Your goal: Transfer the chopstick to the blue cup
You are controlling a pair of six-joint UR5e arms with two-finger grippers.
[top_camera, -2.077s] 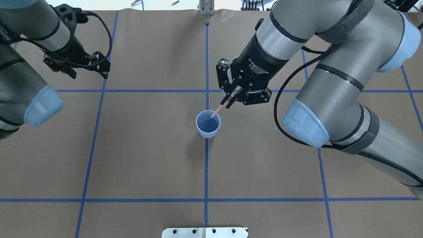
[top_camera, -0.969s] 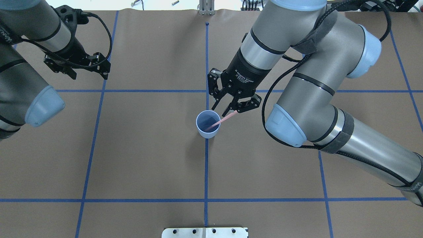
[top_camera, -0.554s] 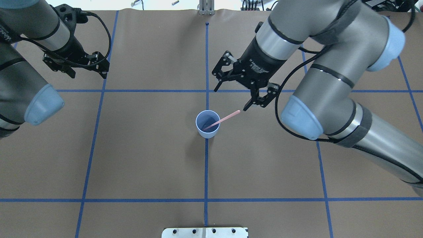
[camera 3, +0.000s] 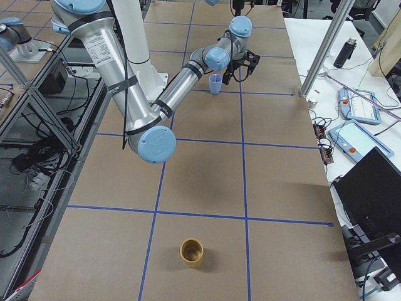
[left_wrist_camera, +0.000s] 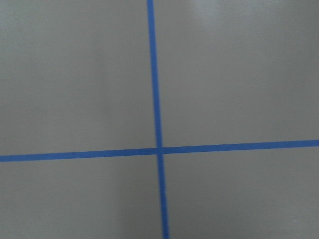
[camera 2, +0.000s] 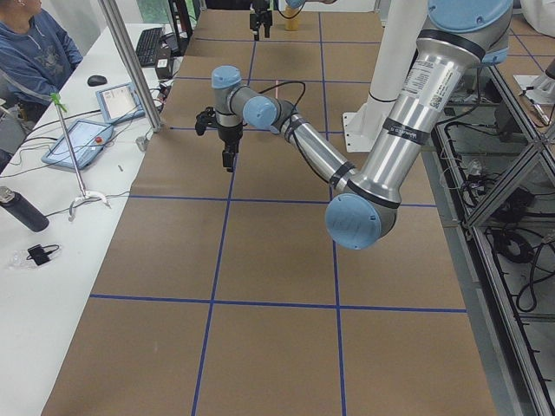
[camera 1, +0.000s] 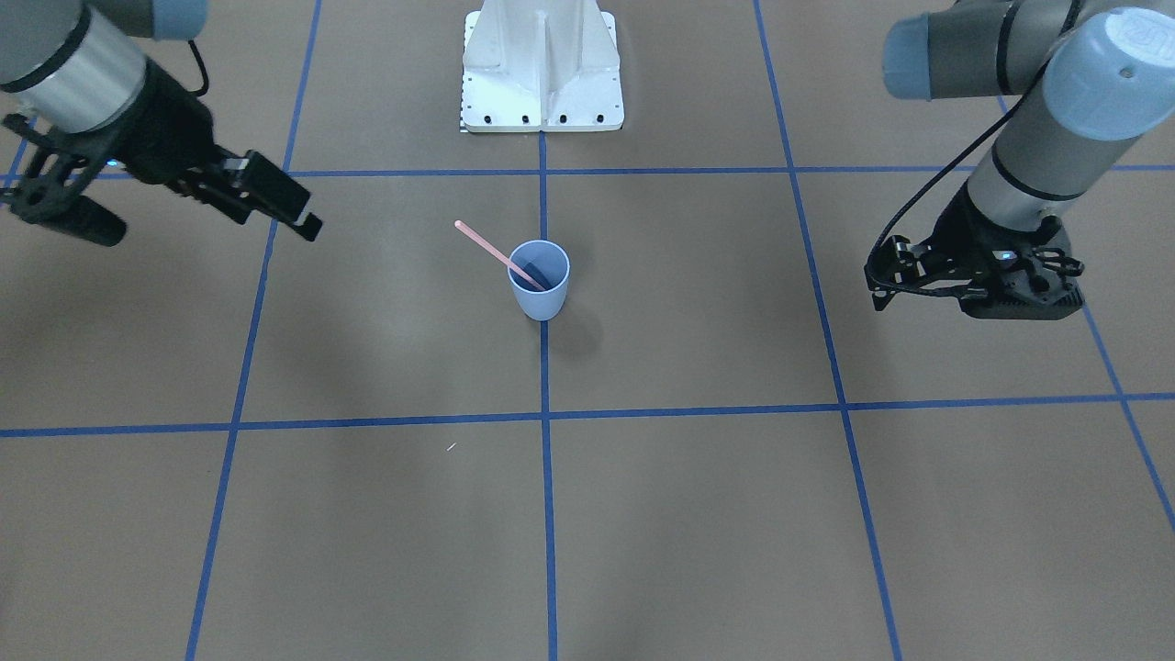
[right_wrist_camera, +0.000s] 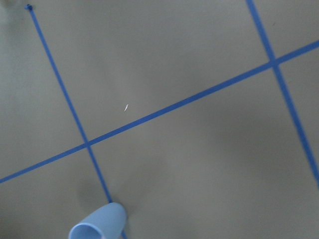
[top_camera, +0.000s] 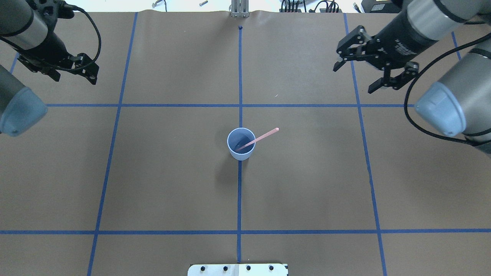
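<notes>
Small light-blue plastic cup [top_camera: 241, 154] stands upright mid-table on a blue tape line [top_camera: 239, 191] of the brown paper-covered table [top_camera: 172, 184]. Thin pink chopstick [top_camera: 264, 135] is in it: lower end down inside the cup, shaft leaning on the rim, upper end sticking out toward the robot's right and away from its base. Overhead and front-facing views show the stick clearly. Right wrist view catches the cup's side and rim at its bottom edge, plus tape lines. Left wrist view shows just a blue tape cross [left_wrist_camera: 159, 149] on brown paper.

Farther out, right gripper [top_camera: 353, 80] hangs above the table well apart from the cup, fingers spread wide, holding nothing. Left gripper [top_camera: 75, 78] is on the opposite far side, also well apart, fingers look parted with nothing between them.

Exterior right view shows what overhead misses: a tan round cup [camera 3: 192, 252] upright near the table's end, inside dark, contents unreadable. Exterior left view adds a person in a blue top [camera 2: 35, 48] at the white side bench [camera 2: 35, 295].
</notes>
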